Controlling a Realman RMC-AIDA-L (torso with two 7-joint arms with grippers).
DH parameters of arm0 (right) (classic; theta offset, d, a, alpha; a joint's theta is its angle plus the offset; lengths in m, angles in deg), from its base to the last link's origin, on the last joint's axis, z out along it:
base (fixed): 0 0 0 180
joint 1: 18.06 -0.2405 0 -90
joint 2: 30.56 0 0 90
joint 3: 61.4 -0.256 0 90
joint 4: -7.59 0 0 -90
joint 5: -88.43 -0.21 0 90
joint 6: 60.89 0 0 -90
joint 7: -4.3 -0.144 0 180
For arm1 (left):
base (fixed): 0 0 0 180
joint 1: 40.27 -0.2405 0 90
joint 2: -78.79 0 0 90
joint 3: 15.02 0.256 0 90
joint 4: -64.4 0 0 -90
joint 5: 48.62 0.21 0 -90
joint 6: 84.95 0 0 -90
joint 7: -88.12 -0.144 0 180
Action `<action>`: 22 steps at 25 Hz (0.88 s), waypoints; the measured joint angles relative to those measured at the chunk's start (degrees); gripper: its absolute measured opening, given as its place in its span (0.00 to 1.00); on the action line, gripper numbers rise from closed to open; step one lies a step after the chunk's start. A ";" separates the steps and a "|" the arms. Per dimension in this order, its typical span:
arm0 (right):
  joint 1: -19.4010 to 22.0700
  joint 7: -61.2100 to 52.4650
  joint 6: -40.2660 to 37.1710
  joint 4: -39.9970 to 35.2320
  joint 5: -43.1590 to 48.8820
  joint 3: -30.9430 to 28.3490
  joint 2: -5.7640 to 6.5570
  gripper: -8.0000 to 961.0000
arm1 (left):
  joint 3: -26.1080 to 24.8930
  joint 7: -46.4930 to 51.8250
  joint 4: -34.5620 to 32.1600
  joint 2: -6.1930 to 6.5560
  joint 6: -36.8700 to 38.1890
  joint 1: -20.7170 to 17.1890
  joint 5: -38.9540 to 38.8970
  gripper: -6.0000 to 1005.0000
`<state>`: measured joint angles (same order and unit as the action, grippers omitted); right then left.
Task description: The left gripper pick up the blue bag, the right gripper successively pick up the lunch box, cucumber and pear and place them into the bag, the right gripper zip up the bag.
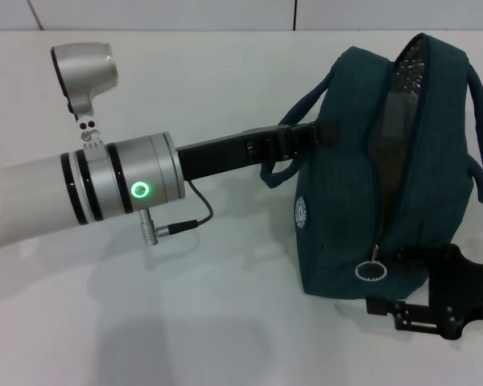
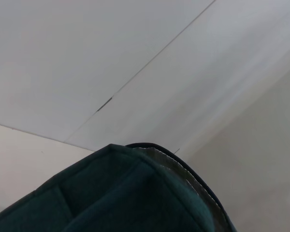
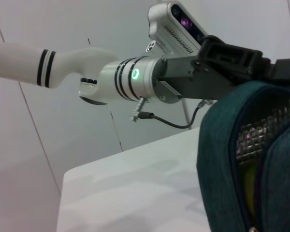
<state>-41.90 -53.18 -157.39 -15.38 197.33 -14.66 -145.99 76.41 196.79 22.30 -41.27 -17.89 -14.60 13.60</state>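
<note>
Right end effector (image 1: 435,310), its fingers part open, sat low beside the upright blue bag (image 1: 346,201) on the bench (image 1: 185,322), while the left end effector (image 1: 306,137) pinched the handle; packing seemed done, zipper (image 1: 371,271) remained open.

A plain white surface (image 1: 185,322) is seen from the head view, reaching back to a pale wall. One blue bag (image 1: 370,185) is stood upright on it toward the right side, its zipper partly open along the top, with a metal ring pull (image 1: 371,271) hung at the near end.
</note>
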 joint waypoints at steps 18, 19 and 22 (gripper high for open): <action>-0.96 -0.44 2.37 0.82 -0.36 0.05 -0.06 0.45 | -0.03 -0.04 0.00 0.00 0.00 0.26 0.01 0.09; -1.15 -0.47 2.83 1.07 -0.36 0.07 -0.07 0.45 | -0.03 -0.04 -0.01 0.00 0.00 0.23 0.01 0.09; -2.13 -0.51 4.46 2.55 -0.11 0.18 -0.10 0.41 | -0.03 -0.04 -0.09 0.00 0.00 0.06 0.01 0.09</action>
<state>-44.03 -53.69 -152.93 -12.83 197.22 -14.48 -146.09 76.38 196.75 22.21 -41.27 -17.89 -14.54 13.60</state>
